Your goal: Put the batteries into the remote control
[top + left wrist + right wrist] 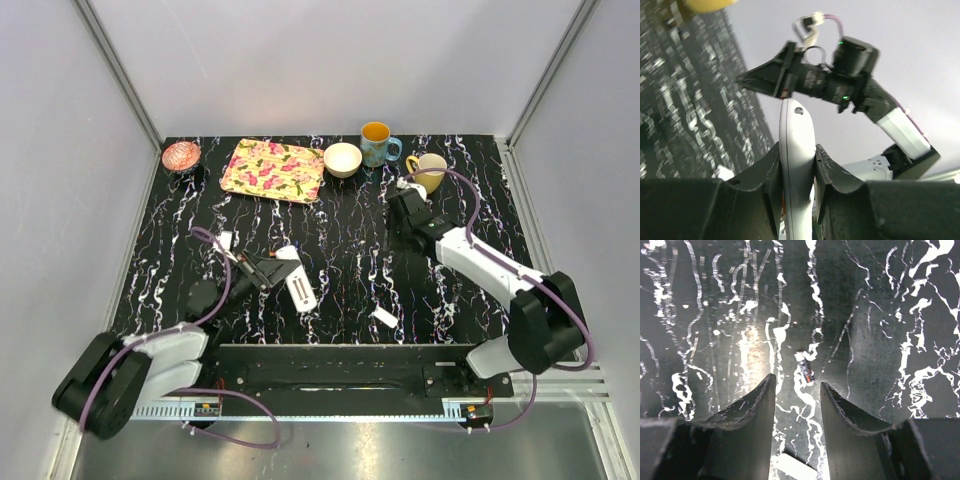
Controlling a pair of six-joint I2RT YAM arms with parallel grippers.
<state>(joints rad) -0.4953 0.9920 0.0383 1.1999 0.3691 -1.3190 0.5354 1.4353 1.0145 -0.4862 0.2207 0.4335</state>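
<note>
My left gripper [280, 268] is shut on the remote control [300, 290], a slim white bar, and holds it edge-on at the table's left-centre. In the left wrist view the remote control [795, 125] stands squeezed between both fingers of that gripper [797, 155]. My right gripper [405, 215] hangs over the right-back part of the table. In the right wrist view it [797, 380] is open with nothing between its fingers. One small battery [805, 369] lies on the dark marbled table just beyond its fingertips.
A small loose white cover piece [385, 317] lies near the front. Along the back stand a pink bowl [181, 155], a floral tray [272, 170], a cream bowl [343, 159], a blue mug [377, 144] and a yellow mug [430, 172] close behind the right gripper.
</note>
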